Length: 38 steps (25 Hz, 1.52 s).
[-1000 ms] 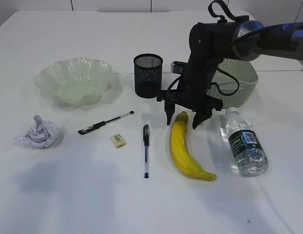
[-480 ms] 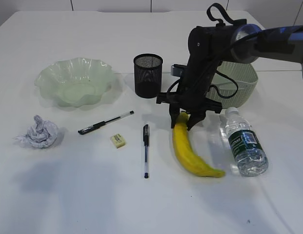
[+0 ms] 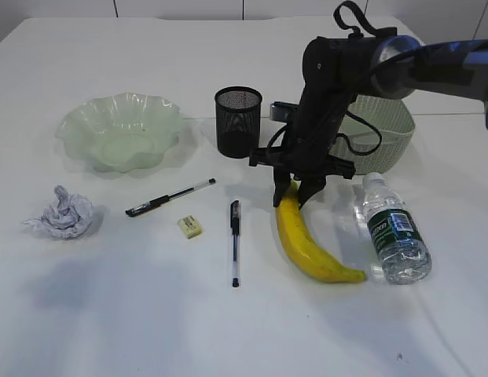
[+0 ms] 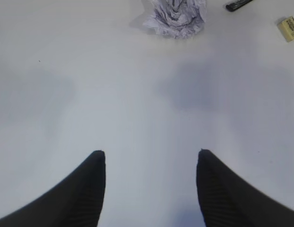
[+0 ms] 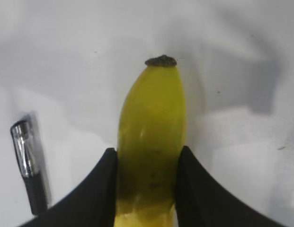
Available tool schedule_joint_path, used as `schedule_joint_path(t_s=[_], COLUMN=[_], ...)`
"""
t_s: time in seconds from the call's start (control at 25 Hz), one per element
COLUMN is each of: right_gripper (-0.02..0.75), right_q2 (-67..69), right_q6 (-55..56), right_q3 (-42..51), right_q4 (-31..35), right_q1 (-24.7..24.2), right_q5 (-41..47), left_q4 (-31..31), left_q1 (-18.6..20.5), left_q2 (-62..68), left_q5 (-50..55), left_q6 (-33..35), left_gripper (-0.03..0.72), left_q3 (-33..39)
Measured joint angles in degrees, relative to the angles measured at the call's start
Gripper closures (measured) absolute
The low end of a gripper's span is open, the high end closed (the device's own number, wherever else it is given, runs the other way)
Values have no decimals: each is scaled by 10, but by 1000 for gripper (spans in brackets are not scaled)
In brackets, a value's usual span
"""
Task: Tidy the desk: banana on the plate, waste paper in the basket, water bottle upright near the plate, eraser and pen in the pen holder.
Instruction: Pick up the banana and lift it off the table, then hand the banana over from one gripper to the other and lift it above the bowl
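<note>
My right gripper (image 3: 295, 195) is shut on the far end of the yellow banana (image 3: 310, 245), which lies on the white desk (image 3: 244, 330); its fingers press both sides of the banana (image 5: 151, 127) in the right wrist view. The pale-green plate (image 3: 122, 131) sits far left. The crumpled waste paper (image 3: 63, 212) lies below it and shows in the left wrist view (image 4: 177, 16). The water bottle (image 3: 394, 232) lies on its side at the right. The eraser (image 3: 190, 227) and two pens (image 3: 171, 196) (image 3: 235, 242) lie mid-desk. The black pen holder (image 3: 238, 120) stands behind them. My left gripper (image 4: 150, 158) is open over bare desk.
The sage-green basket (image 3: 385, 129) stands behind my right arm, close to the bottle. A pen's end (image 5: 28, 165) lies left of the banana in the right wrist view. The eraser (image 4: 289, 28) shows at the left wrist view's top right.
My right gripper has closed on the banana's far end. The banana's near end has swung right, toward the bottle.
</note>
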Motion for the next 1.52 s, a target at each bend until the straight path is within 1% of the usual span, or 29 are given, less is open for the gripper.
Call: schedule_joint_path(t_s=[0.24,0.52,0.68,0.84,1.0,1.16,1.28,1.36,1.44,1.52], right_gripper=[516,516,516,516,517,517,518,518,518,518], right_q2=[-11,-68,-111,-170,-253,-363,-438,-470,-481,-482], right_q6=[-53,-99,-118,-131,-146,-169,-174,-177,-187,-211], right_q3=[-15,-15,10,82,200,326,393,416,420,421], right_q4=[15,29,39,44,60,102,115,120,135,175], right_q1=[0,0,3,16,31,36,36,36,36,36], right_q5=[38,56,57,37,-21,-89,-120,-127,-139,-158], left_q4=[0,0,0,-1,-2,-3,-6,-12,-20,-25], left_q1=[0,0,0,0,0,0,0,0,0,0], left_q2=[0,0,0,0,0,0,0,0,0,0], left_q5=[0,-4,-5,-6,-6,-8,-18,-23,-25,-37], left_q6=[0,0,0,0,0,0,0,0,0,0], left_gripper=[263,263,263,263,263,267,278,281,283,283], left_q3=[0,0,0,0,0,0,0,0,0,0])
